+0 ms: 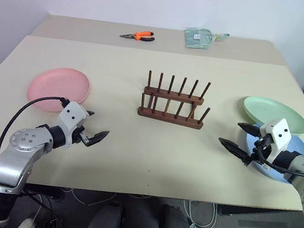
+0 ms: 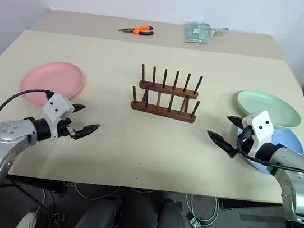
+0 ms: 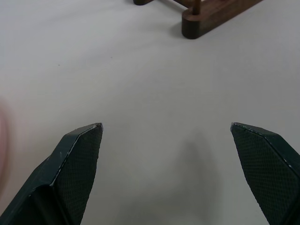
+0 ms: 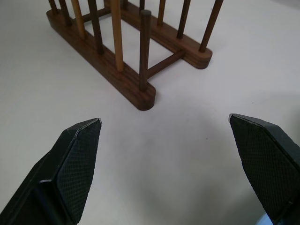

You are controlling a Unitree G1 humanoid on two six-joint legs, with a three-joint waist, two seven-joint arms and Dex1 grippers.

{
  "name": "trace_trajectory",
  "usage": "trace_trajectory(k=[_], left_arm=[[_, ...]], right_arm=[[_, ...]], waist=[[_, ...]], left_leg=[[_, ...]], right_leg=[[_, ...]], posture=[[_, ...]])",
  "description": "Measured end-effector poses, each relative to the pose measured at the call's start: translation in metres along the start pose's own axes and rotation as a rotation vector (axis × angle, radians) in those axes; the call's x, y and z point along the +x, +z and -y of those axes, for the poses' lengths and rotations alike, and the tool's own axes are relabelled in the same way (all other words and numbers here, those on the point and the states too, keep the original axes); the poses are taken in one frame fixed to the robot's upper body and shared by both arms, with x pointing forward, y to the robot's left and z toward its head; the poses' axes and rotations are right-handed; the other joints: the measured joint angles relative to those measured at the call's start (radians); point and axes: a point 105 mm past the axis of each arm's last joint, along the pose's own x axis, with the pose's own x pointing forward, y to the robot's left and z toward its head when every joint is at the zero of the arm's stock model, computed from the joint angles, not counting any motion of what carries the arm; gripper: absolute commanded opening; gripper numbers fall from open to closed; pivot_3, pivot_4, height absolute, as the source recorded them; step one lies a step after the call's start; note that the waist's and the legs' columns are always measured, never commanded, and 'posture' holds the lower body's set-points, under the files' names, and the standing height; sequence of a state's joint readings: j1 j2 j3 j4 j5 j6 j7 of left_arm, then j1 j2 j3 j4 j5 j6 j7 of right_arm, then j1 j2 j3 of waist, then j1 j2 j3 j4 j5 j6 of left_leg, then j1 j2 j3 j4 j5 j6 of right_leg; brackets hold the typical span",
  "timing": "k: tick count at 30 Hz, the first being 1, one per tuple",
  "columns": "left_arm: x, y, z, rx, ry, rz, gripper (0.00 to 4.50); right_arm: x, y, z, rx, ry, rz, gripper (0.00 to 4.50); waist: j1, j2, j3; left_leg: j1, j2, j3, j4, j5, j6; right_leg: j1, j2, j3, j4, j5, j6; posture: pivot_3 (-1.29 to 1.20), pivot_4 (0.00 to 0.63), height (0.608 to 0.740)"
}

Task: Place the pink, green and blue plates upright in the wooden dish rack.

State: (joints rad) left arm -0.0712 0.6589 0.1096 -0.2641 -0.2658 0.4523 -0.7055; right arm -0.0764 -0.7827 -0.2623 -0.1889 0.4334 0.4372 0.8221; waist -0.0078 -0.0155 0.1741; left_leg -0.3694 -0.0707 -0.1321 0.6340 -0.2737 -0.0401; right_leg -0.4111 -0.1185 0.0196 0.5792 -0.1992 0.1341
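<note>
Rack: the wooden dish rack [image 1: 173, 101] stands empty at mid-table, pegs upright.
Plates: the pink plate [image 1: 59, 88] lies flat well to the rack's left; the green plate [image 1: 275, 114] lies to its right, overlapping the blue plate [image 1: 297, 150] beneath it.
Claws: the left gripper [image 1: 91, 134] hovers near the pink plate, jaws spread, empty; the right gripper [image 1: 240, 139] hangs beside the stacked pair, spread, empty.
Risk: flat matte plates offer only a thin rim, so a pinch may slip; lifting green could drag blue; a tilted plate may knock the light rack.
Surface: a beige table [image 1: 118, 69], pliers [image 1: 138, 35] and a green packet [image 1: 200, 38] beyond the rack.
Room: white wall behind.
</note>
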Motion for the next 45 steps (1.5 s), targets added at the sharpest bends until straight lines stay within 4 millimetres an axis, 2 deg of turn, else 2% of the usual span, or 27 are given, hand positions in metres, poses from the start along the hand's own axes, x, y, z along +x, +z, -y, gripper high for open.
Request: trace_trajectory(k=[6,9,16,21,24,30,34,39,43,45], left_arm=[[0.011,0.004,-0.001,-0.015,-0.021,0.024,4.47],[0.024,0.006,0.003,-0.012,-0.090,0.031,4.47],[0.097,0.024,0.016,0.063,-0.316,0.035,4.47],[0.139,0.035,0.028,0.113,-0.421,0.021,4.47],[0.152,0.041,0.035,0.123,-0.470,0.018,3.62],[0.159,0.046,0.053,0.104,-0.540,0.063,0.81],[0.155,0.045,0.059,0.130,-0.569,0.079,0.78],[0.137,0.042,0.093,0.162,-0.647,0.102,0.78],[0.122,0.043,0.117,0.167,-0.686,0.080,0.78],[0.119,0.044,0.122,0.177,-0.686,0.069,0.78]], right_arm=[[0.012,0.004,-0.004,-0.036,0.001,0.019,4.50],[0.014,0.001,-0.010,-0.005,0.031,-0.001,4.50],[0.023,0.006,-0.057,-0.032,0.128,0.019,4.50],[0.018,0.003,-0.075,-0.009,0.089,0.022,4.50],[0.011,-0.001,-0.082,-0.005,0.057,0.006,4.50],[-0.001,-0.003,-0.079,-0.017,0.006,-0.020,4.50],[-0.005,0.000,-0.074,-0.046,-0.005,-0.029,4.50],[-0.014,0.004,-0.062,-0.082,-0.028,-0.042,4.50],[-0.020,-0.006,-0.063,-0.063,-0.009,-0.082,4.50],[-0.020,-0.010,-0.062,-0.055,-0.006,-0.090,4.50]], waist=[[-0.001,0.000,0.000],[0.003,0.000,0.000],[0.027,0.000,0.000],[0.022,-0.002,0.000],[0.023,-0.001,-0.001],[0.021,-0.002,0.000],[0.020,-0.001,-0.001],[0.022,-0.001,-0.001],[0.022,-0.001,-0.001],[0.021,-0.001,0.000]], left_leg=[[0.000,0.000,0.000,0.000,0.000,0.000],[0.000,0.000,0.000,0.000,0.000,0.000],[-0.003,-0.002,-0.001,0.004,0.000,0.000],[-0.004,-0.002,-0.001,0.008,-0.001,0.002],[-0.004,-0.002,-0.001,0.010,-0.001,0.002],[-0.004,-0.002,-0.002,0.012,-0.002,0.003],[-0.004,-0.002,-0.002,0.011,-0.002,0.003],[-0.004,-0.002,-0.002,0.012,-0.002,0.004],[-0.004,-0.002,-0.002,0.012,-0.002,0.004],[-0.004,-0.002,-0.002,0.012,-0.002,0.004]], right_leg=[[0.000,0.000,0.000,0.000,0.000,0.000],[0.000,0.000,0.000,0.000,0.001,0.001],[0.001,0.000,-0.002,0.000,0.002,0.003],[0.001,0.000,-0.002,0.000,0.003,0.005],[0.002,0.000,-0.002,0.000,0.000,0.009],[0.003,0.000,-0.002,0.000,0.001,0.010],[0.003,0.000,-0.002,0.001,0.001,0.010],[0.003,0.000,-0.002,0.001,0.002,0.008],[0.003,0.000,-0.001,0.001,0.002,0.008],[0.003,0.000,-0.001,0.001,0.001,0.010]], posture=[[0.00,0.150,0.740],[0.00,0.150,0.740],[0.00,0.150,0.740],[0.00,0.150,0.740],[0.00,0.150,0.740],[0.00,0.150,0.740],[0.00,0.150,0.740],[0.00,0.150,0.740],[0.00,0.150,0.740],[0.00,0.150,0.740]])
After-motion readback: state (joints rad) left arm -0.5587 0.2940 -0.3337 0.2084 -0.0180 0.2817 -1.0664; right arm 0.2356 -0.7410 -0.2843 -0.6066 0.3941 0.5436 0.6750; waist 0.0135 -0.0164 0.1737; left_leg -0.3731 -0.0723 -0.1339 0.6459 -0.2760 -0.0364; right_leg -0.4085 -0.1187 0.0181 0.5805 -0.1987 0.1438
